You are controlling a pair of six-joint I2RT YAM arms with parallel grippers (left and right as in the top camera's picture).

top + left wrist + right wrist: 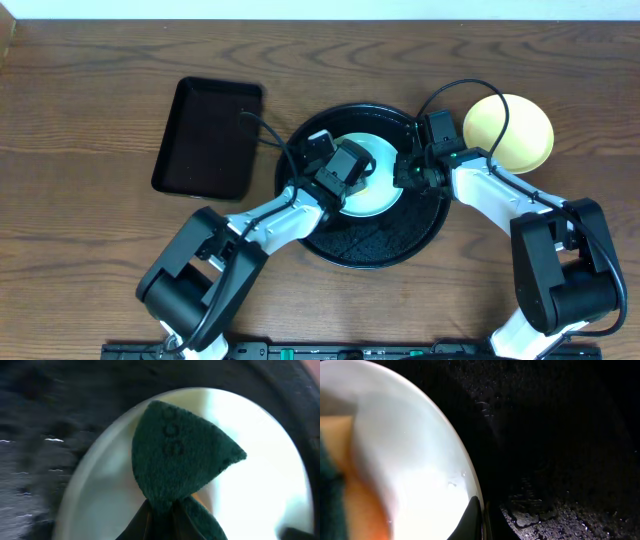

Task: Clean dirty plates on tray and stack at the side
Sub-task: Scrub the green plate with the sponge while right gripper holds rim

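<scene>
Grips a green scouring pad in the left hand, slightly open around its pinched end, and holds it against the pale plate lying inside the tray. Pinches the rim of that plate with the right hand, shut (only the fingertips visible). Outside the tray, on the worktop: a yellow plate just beside its far right rim, a rectangular black tray at its left.
</scene>
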